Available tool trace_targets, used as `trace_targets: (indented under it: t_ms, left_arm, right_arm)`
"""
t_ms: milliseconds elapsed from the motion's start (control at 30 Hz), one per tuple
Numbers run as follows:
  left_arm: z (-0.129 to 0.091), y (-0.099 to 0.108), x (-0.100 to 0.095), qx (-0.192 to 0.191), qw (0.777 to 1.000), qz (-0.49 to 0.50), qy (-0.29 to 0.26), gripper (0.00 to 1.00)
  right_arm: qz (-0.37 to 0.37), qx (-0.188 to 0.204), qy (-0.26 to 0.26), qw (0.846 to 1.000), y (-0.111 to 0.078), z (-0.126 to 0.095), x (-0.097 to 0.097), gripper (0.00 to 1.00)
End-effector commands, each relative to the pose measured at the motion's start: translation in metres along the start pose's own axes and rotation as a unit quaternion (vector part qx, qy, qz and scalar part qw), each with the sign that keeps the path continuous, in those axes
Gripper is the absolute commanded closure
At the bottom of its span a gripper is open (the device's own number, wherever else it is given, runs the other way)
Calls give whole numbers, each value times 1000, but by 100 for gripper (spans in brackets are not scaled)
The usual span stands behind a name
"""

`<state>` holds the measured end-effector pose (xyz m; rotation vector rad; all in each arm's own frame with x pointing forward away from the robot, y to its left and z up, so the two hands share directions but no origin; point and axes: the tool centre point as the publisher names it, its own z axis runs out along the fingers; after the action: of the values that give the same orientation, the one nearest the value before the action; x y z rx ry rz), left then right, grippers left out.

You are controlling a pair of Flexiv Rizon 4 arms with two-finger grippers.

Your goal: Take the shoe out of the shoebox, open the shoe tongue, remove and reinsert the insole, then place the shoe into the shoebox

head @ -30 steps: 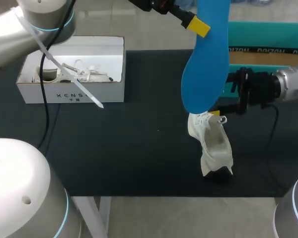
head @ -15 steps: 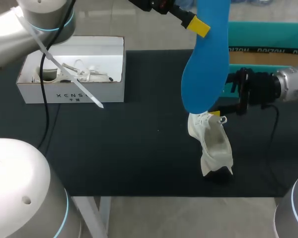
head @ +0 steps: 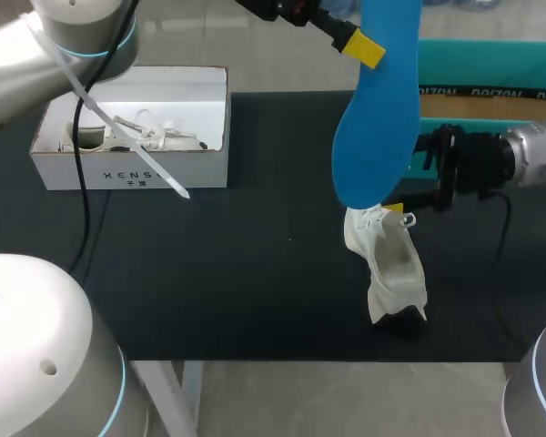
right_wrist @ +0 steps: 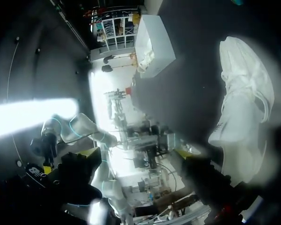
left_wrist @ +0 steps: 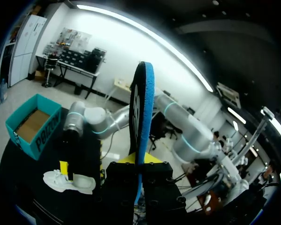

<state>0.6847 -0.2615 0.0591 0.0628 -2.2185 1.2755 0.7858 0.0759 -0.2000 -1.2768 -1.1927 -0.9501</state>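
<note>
Noting black worktop [head: 209,273] carrying white shoebox [head: 127,168] at the left rear, a second shoe lying inside it, and teal box [head: 491,68] at the right rear.

Recording blue insole [head: 373,127] hanging upright, broad end down, lower end just over white shoe [head: 391,264]; contact between the two not being discernible. Finding shoe standing tilted on the worktop toward the right front.

Finding left gripper [head: 362,45] clamping the insole's side edge, jaws closing on it from both sides; left wrist view showing the insole [left_wrist: 143,117] rising edge-on out of the gripper [left_wrist: 139,180].

Finding right gripper [head: 414,182] just beside the shoe's upper end, jaws standing wide; right wrist view showing the shoe [right_wrist: 246,93] lying alongside one finger of the gripper [right_wrist: 136,159], not between the pair.

Judging step in hand as reinsertion. Recommending:
- lining the broad end up with the shoe's opening before lowering;
- feeding slowly along the inside, avoiding buckling;
- bracing the shoe against tipping;
- holding the tongue clear.
</note>
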Motion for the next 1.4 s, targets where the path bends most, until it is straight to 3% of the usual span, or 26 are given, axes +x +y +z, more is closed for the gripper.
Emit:
trace_targets:
  t_ms: [33, 167, 333, 500, 1400]
  left_arm:
    - [18, 12, 17, -12, 995, 73, -64, 100]
    - [30, 29, 36, -7, 979, 131, -154, 100]
    - [39, 49, 52, 9, 957, 180, -226, 100]
    - [43, 72, 49, 11, 942, 174, -287, 100]
    - [43, 72, 49, 11, 942, 174, -287, 100]
  right_arm:
    - [0, -1, -1, 1000, 0, 1, 0, 0]
    - [0, -1, -1, 1000, 0, 1, 0, 0]
    - [0, -1, -1, 1000, 0, 1, 0, 0]
    - [0, -1, -1, 1000, 0, 1, 0, 0]
    - [0, -1, -1, 1000, 0, 1, 0, 0]
